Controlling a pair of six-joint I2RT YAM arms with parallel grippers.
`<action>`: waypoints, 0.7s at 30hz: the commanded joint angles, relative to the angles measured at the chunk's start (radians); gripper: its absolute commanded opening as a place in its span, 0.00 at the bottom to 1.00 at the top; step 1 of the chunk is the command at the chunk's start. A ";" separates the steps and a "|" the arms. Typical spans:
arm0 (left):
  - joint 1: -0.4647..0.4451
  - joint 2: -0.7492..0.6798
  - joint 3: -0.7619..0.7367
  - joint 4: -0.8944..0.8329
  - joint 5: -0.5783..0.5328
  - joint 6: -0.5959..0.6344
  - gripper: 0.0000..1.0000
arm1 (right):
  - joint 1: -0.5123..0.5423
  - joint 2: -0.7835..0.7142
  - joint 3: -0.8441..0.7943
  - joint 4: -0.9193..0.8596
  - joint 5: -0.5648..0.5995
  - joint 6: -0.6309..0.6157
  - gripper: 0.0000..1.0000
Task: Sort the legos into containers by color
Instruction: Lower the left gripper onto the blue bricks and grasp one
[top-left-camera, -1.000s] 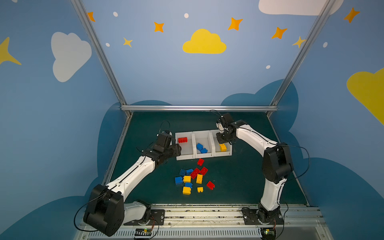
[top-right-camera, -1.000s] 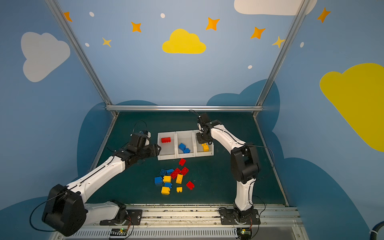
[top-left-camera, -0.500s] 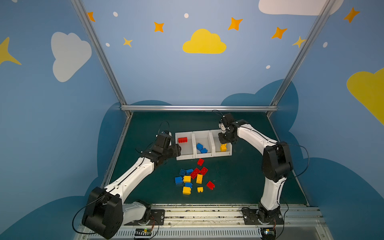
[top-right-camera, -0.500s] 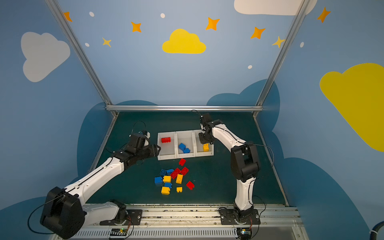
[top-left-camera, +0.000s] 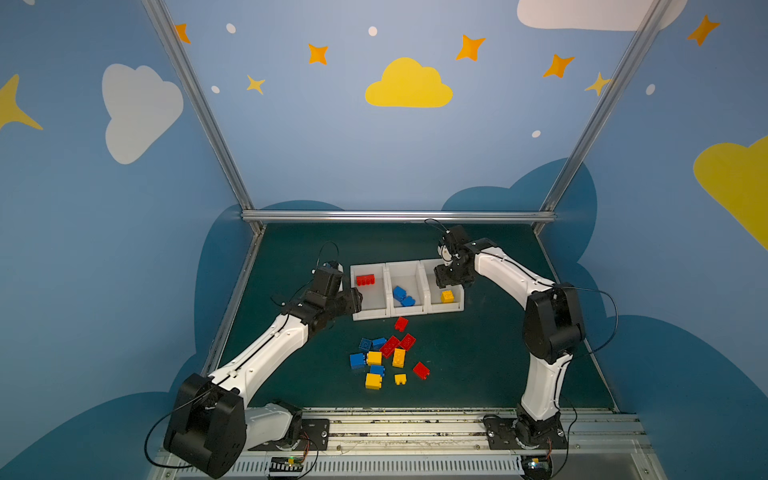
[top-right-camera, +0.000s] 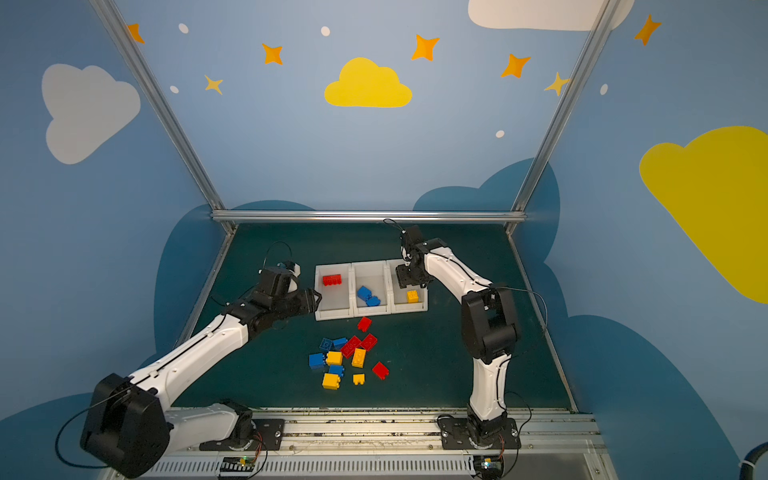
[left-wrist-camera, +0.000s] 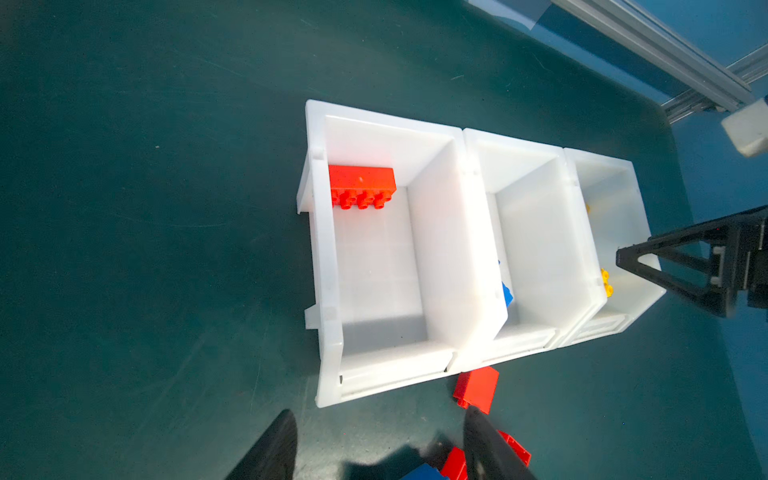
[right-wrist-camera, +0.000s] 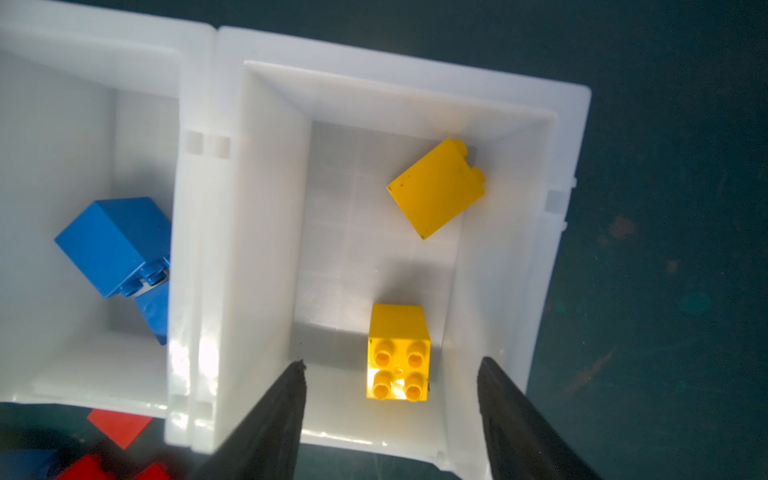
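Now the right gripper (right-wrist-camera: 390, 363) hangs released over the yellow bin (top-left-camera: 446, 308), right of centre in a top view: upright brick (right-wrist-camera: 397, 353) studs-up, tipped brick (right-wrist-camera: 436, 189) sideways. In the red bin (top-left-camera: 372, 313) the red brick (top-left-camera: 365, 280) lies crosswise; left gripper (left-wrist-camera: 378, 411) released.

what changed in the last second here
The right gripper opened above the yellow bin, apparently dropping a yellow brick behind the studs-up yellow brick already there. The left gripper stayed open by the red bin, and the loose bricks did not move.
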 joint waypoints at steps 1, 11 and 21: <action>0.004 -0.006 -0.009 0.000 -0.001 -0.004 0.64 | -0.006 -0.046 0.010 -0.018 0.003 0.010 0.66; 0.003 -0.023 -0.016 -0.036 0.013 0.008 0.64 | -0.006 -0.102 -0.011 -0.016 -0.031 0.017 0.66; -0.058 -0.055 -0.044 -0.149 0.009 0.044 0.64 | -0.004 -0.178 -0.069 0.004 -0.076 0.051 0.66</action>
